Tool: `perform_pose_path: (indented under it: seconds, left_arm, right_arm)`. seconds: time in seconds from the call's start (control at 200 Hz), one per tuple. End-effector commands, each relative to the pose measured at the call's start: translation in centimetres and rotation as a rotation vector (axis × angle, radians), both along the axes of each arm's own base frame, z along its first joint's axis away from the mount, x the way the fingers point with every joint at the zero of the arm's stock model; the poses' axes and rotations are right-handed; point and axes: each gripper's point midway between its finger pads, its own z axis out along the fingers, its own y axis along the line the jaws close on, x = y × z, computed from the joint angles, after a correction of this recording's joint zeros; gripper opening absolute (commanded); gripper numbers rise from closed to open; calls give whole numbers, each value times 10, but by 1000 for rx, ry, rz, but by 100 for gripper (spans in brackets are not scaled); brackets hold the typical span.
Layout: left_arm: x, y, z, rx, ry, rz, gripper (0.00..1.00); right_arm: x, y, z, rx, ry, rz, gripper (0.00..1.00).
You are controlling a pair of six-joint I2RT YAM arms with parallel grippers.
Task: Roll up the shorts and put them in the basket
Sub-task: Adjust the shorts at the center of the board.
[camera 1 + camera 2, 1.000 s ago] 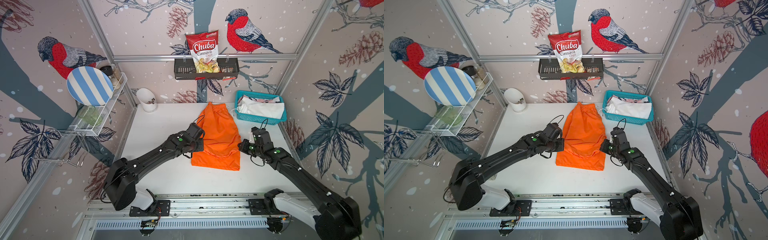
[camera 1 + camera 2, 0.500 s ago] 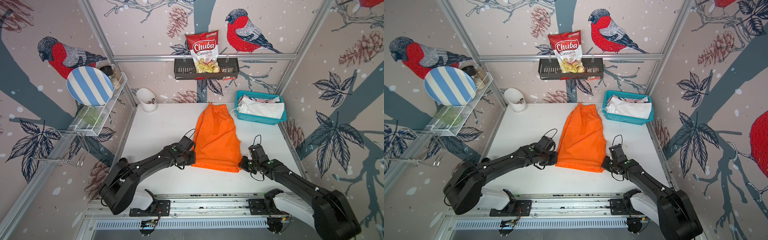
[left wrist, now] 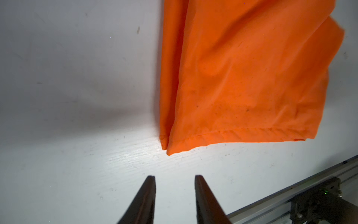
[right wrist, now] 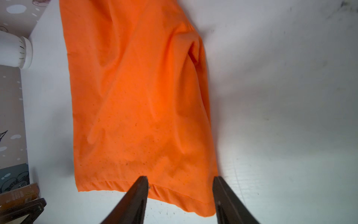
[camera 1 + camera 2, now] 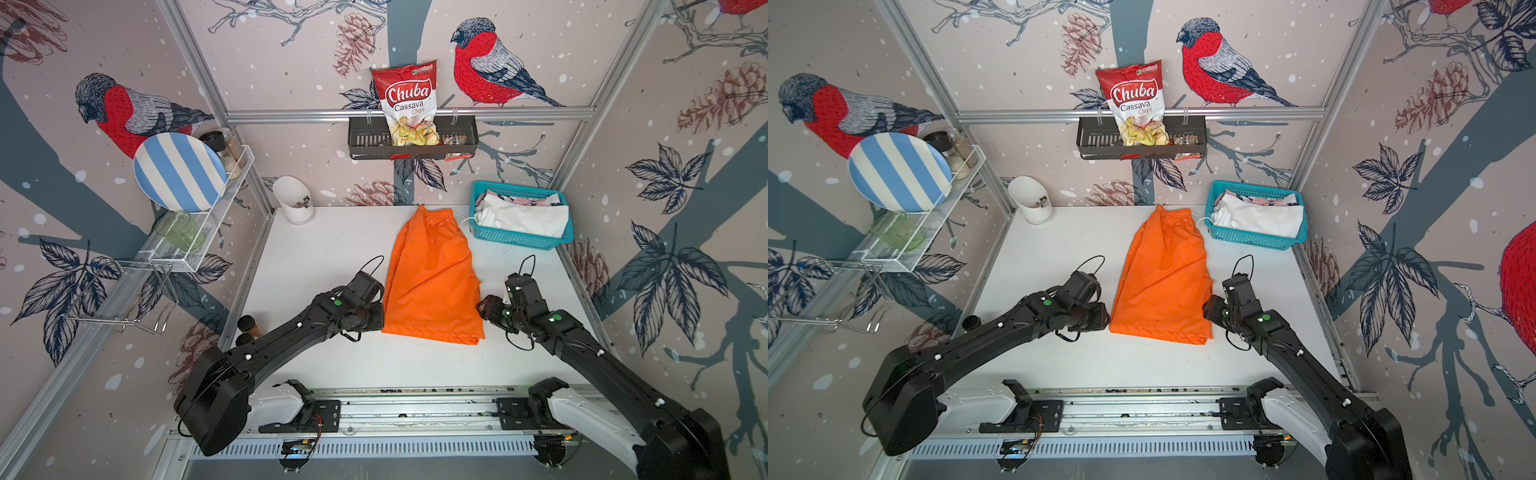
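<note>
The orange shorts [image 5: 430,282] [image 5: 1163,282] lie flat on the white table, folded lengthwise, with the gathered waist far and the hem near. My left gripper [image 5: 376,320] [image 3: 175,177] stands open just off the hem's left corner [image 3: 168,151], with only bare table between its fingers. My right gripper [image 5: 484,309] [image 4: 180,179] is open at the hem's right corner, its fingers standing either side of the orange shorts [image 4: 139,97] without closing on them. White shorts [image 5: 523,216] and a strip of pink printed shorts [image 5: 536,201] lie in the teal basket [image 5: 515,241].
A white cup [image 5: 293,203] stands at the back left of the table. A wall rack holds a chips bag [image 5: 409,104]. The left shelf carries a striped plate [image 5: 178,172] and a green glass [image 5: 180,230]. Dark bottles [image 5: 249,326] stand beside the table's left edge. The arms' rail [image 5: 415,392] runs along the front.
Both grippers came toward the front edge with the orange shorts' hem, stretching the cloth flat, then opened and let it go.
</note>
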Motion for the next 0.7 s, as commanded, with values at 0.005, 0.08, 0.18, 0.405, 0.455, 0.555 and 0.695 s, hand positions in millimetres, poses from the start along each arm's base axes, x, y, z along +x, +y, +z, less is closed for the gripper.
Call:
perform_pose_path:
  seconds: [0.005, 0.08, 0.18, 0.405, 0.455, 0.555, 0.695]
  left_arm:
    - [20, -15, 30, -39, -82, -31, 37]
    - [30, -39, 33, -101, -77, -78, 35]
    - [36, -60, 11, -111, -45, -119, 36]
    - [37, -86, -55, -58, 60, -196, 37]
    - [32, -82, -74, -45, 95, -188, 36]
    - [18, -72, -105, -33, 160, -159, 35]
    - [4, -49, -129, 7, 200, -115, 35]
  right_arm:
    - [13, 7, 3, -33, -18, 46, 59]
    - [27, 23, -2, -30, -2, 112, 59]
    - [46, 36, -17, -70, 41, 176, 60]
    - [72, 52, -72, -105, 147, 240, 58]
    - [70, 54, -87, -111, 175, 254, 57]
    - [62, 54, -112, -138, 235, 273, 54]
    - [28, 52, -138, -178, 317, 297, 51]
